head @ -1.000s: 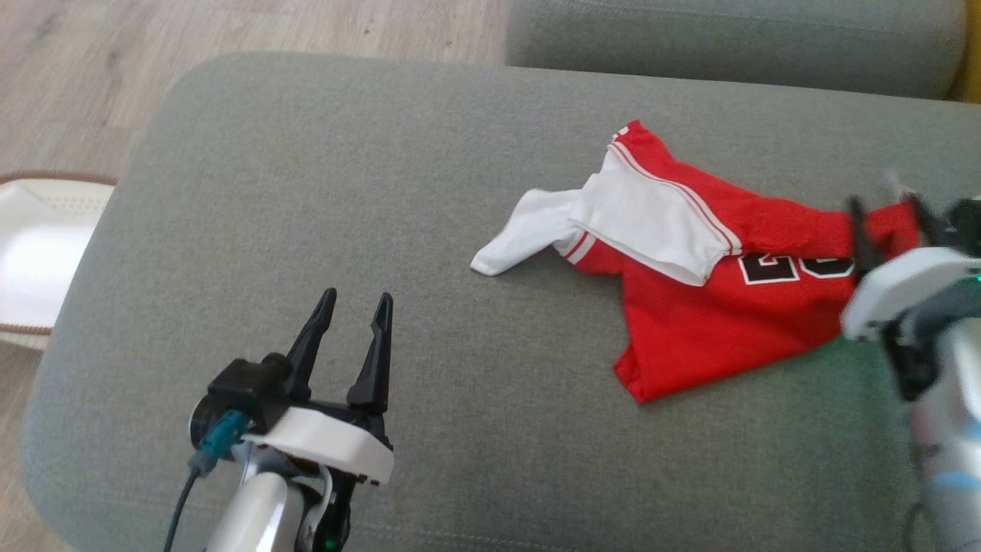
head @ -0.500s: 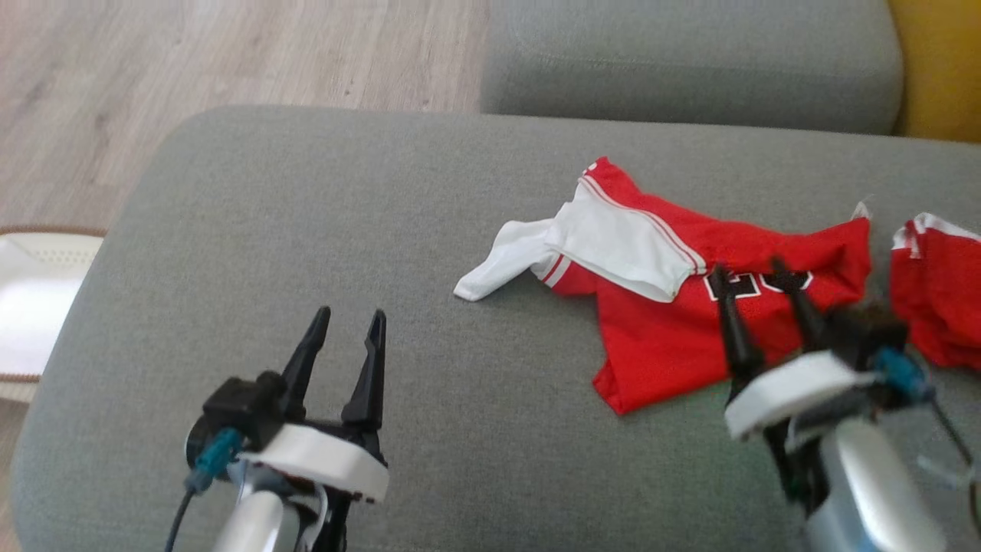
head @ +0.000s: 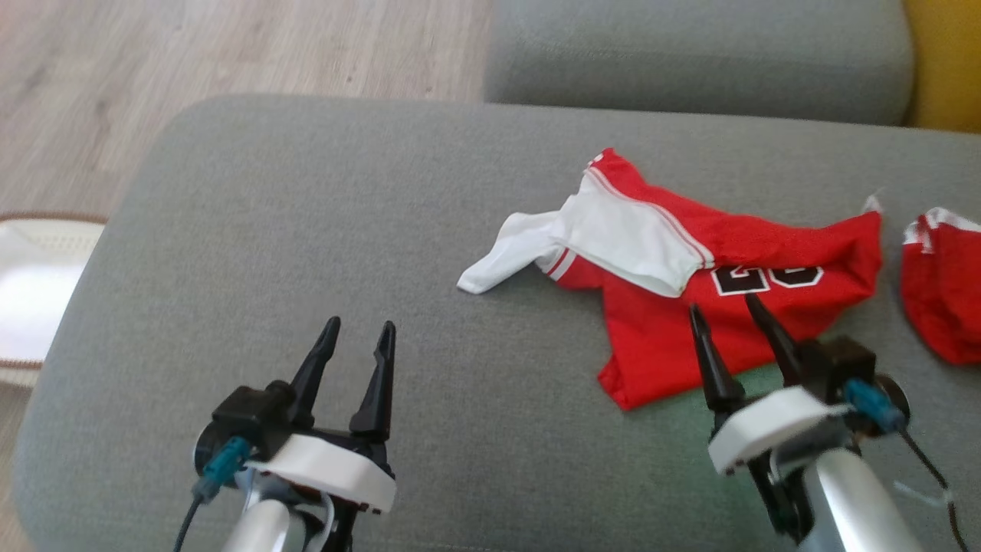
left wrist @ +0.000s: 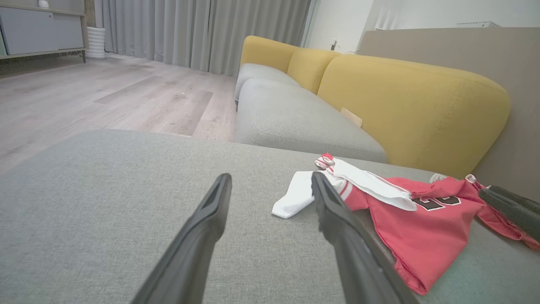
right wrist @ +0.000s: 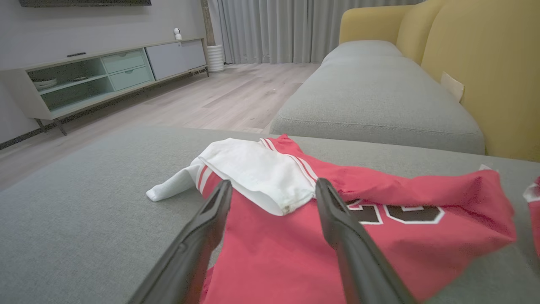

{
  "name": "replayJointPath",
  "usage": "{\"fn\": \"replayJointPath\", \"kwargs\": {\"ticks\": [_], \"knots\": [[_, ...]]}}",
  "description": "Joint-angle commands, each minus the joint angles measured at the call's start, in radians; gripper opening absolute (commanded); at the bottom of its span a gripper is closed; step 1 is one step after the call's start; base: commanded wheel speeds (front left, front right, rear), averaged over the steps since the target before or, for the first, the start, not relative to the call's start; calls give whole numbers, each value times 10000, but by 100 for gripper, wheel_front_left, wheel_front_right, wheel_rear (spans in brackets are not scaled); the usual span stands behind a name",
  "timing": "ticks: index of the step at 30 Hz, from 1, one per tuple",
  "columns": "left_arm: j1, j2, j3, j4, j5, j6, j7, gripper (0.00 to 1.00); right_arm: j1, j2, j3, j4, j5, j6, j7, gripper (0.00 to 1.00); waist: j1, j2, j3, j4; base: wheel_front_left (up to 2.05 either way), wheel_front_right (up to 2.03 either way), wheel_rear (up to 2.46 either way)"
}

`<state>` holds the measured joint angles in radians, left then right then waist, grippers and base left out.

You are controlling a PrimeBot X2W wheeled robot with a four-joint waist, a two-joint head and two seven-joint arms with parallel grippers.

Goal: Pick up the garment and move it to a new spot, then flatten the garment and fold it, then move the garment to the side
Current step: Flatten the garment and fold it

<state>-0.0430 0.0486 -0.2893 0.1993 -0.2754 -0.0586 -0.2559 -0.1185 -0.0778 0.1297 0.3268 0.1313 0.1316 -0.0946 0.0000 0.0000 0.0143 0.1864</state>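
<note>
The jersey (head: 667, 337) lies rumpled on the right half of the sofa seat (head: 306, 215), nearer its far edge. One white sleeve (head: 636, 245) is flopped across the lettering. Just off its right end, apart from it, sits a smaller red garment (head: 939, 307). Both grippers are empty, fingers spread: the left gripper (head: 360, 324) hovers over bare seat toward the near left corner, and the right gripper (head: 722, 303) points over the jersey's near hem. The cloth looks thin, light and limp, probably slick, so it will sag and bunch. It is best pinched at a hem corner or shoulder seam, clear of its neighbour.
</note>
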Motion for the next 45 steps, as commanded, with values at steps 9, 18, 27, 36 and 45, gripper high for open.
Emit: {"fn": "replayJointPath", "kwargs": {"ticks": [9, 18, 27, 36, 45], "knots": [[-869, 16, -19, -336, -142, 29, -59, 100, -1876, -662, 285, 1172, -814, -9, 384, 100, 0, 0, 932, 673, 0, 0, 0], [-1144, 16, -92, -242, -263, 101, -59, 100, -2896, -1134, 429, 2974, -1224, -9, 177, 100, 0, 0, 1261, 1058, 0, 0, 0], [-1235, 16, -169, -280, -343, 177, -59, 100, -3614, -1276, 369, 3992, -1318, -9, -149, 49, 0, 0, 1426, 1124, 0, 0, 0], [-1327, 16, -241, -295, -446, 214, -59, 100, -4454, -1489, 485, 4404, -1244, -9, -360, 0, 0, 0, 1545, 1141, 0, 0, 0], [-1609, 16, -506, -454, -668, 212, -59, 100, -6933, -2904, 601, 4425, -392, -9, 535, 0, 0, 0, 2198, 1421, 0, 0, 0]]}}
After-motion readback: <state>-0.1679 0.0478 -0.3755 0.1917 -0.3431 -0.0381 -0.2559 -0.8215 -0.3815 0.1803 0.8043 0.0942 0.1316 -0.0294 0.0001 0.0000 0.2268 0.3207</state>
